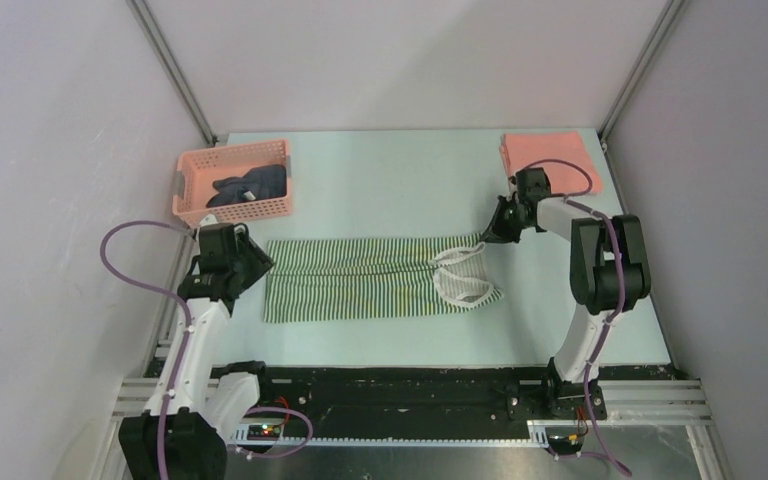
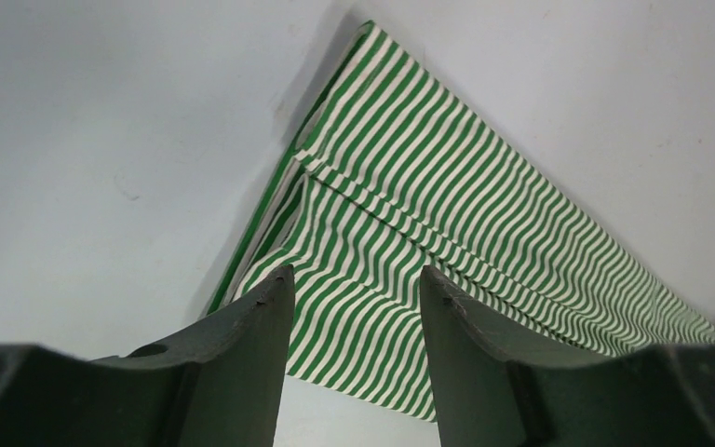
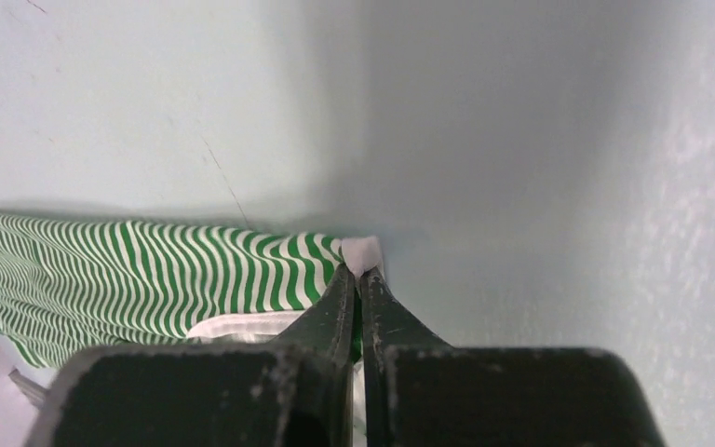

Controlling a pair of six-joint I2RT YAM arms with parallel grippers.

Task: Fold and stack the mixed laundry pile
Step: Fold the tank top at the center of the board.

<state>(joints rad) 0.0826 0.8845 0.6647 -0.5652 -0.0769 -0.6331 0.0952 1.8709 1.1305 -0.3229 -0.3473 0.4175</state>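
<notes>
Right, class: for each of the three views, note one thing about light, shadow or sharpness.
Top external: evenly lit, sharp throughout. Left wrist: left fingers dark and close to the lens; dark shadow beside the striped garment. Right wrist: shut right fingers dark; broad grey shadow across the table.

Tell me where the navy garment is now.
In the top view, the navy garment lies inside the pink basket at the far-left corner of the table, just behind the left end of the striped garment.

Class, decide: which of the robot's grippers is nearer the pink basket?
Left. The left gripper sits just in front of the basket, by the left end of the striped cloth; the right gripper is far across the table, closed on that cloth's other end.
</notes>
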